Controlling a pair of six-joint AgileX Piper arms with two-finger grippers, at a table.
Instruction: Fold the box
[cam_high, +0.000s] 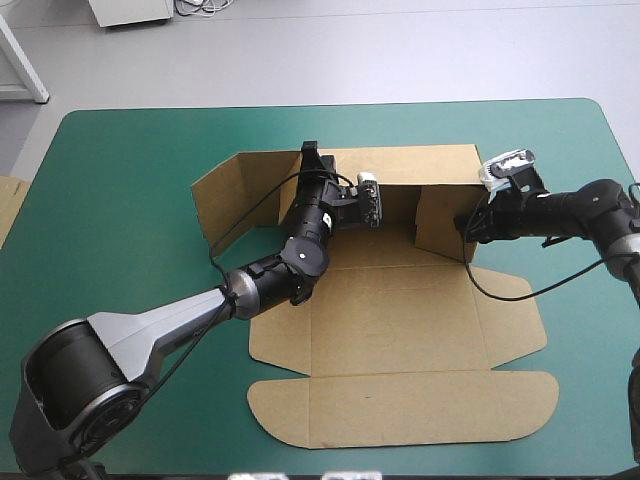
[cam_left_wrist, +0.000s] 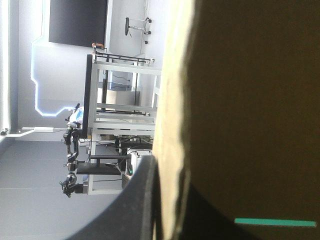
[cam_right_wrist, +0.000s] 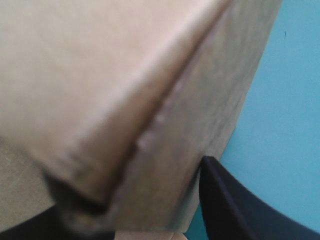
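Between right fingers (cam_right_wrist: 235, 205), box (cam_right_wrist: 125, 75) wall

— Where does the high view sit?
— Above and behind the robot, facing forward and down. Most of the counter (cam_high: 120, 180) fits, its far edge near the top, and the box (cam_high: 400, 320) lies mid-frame.
— And the left wrist view?
— It looks along the left pincer (cam_left_wrist: 172, 200), hard against a raised wall (cam_left_wrist: 240, 100) of the box. It is rolled a quarter turn and looks level past that wall's edge.
— The right one?
— Nearer still, along the right pincer (cam_right_wrist: 130, 200) at a corner of board, with the teal-green cover (cam_right_wrist: 285, 100) beside it.
— What is shared?
— The far walls of the box, which the high view sees partly hidden by the left arm.
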